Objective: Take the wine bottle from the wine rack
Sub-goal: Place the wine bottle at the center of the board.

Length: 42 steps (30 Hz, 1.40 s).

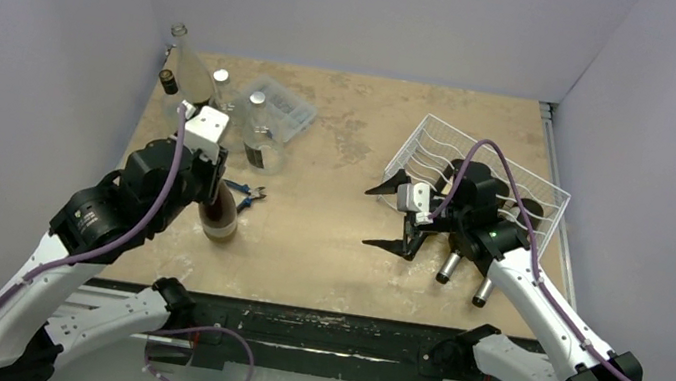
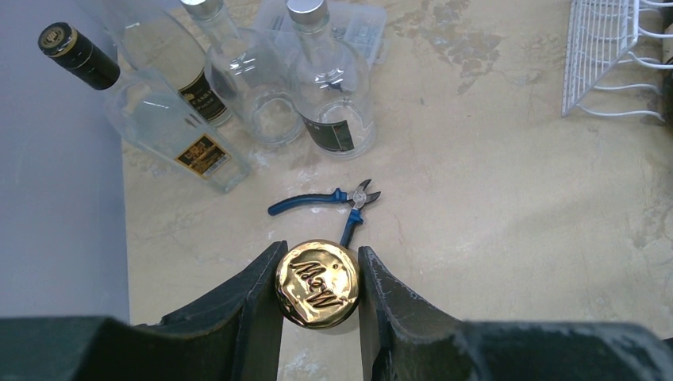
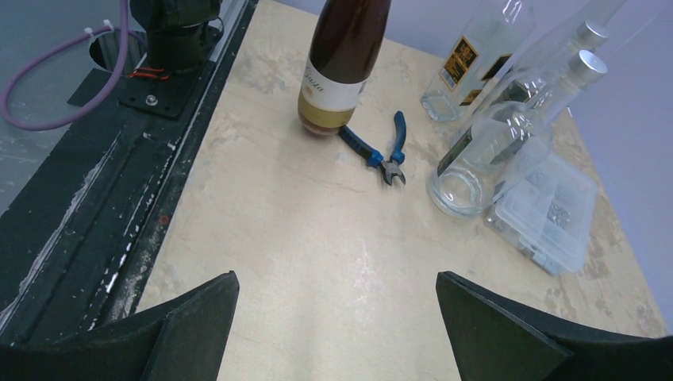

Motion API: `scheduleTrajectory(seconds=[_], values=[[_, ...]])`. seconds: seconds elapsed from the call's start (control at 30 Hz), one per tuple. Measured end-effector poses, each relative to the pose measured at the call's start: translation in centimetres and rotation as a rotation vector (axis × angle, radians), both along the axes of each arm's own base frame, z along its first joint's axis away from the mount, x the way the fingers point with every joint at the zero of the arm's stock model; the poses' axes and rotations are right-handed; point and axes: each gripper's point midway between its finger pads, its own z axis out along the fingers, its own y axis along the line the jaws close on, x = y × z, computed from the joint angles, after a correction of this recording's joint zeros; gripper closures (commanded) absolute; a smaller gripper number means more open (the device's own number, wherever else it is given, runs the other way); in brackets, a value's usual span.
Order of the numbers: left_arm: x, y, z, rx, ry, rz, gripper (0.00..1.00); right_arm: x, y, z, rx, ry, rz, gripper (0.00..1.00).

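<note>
A dark wine bottle (image 1: pixel 221 220) with a cream label is held up off the table at the left, and it also shows in the right wrist view (image 3: pixel 337 71). My left gripper (image 1: pixel 213 188) is shut on its gold foil top (image 2: pixel 317 283), one finger on each side. The white wire wine rack (image 1: pixel 443 138) lies at the right rear of the table, and its corner shows in the left wrist view (image 2: pixel 603 48). My right gripper (image 1: pixel 371 218) hangs open just left of the rack, with nothing between its fingers (image 3: pixel 198 317).
Several clear glass bottles (image 2: pixel 325 87) stand at the back left beside a clear plastic compartment box (image 1: pixel 284 108). Blue pliers (image 2: pixel 333 198) lie just behind the wine bottle. Two dark necks with pale caps (image 1: pixel 450 267) stick out under the right arm.
</note>
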Motion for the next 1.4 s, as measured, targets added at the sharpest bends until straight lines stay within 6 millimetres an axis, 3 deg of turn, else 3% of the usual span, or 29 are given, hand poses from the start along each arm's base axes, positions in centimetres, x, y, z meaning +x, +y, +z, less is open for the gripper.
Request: scheduleTrajectory(seconds=[0.57, 0.83, 1.4], values=[[1.6, 3.1, -0.5, -0.019, 0.033, 0.139, 1.00, 0.0, 0.0, 0.0, 0.000, -0.007, 0.002, 0.01], [2.3, 5.5, -0.4, -0.056, 0.030, 0.240, 1.00, 0.0, 0.0, 0.0, 0.000, -0.009, 0.002, 0.01], [5.4, 9.4, -0.4, -0.139, 0.034, 0.395, 1.00, 0.2, -0.1, 0.0, -0.001, -0.012, -0.003, 0.01]])
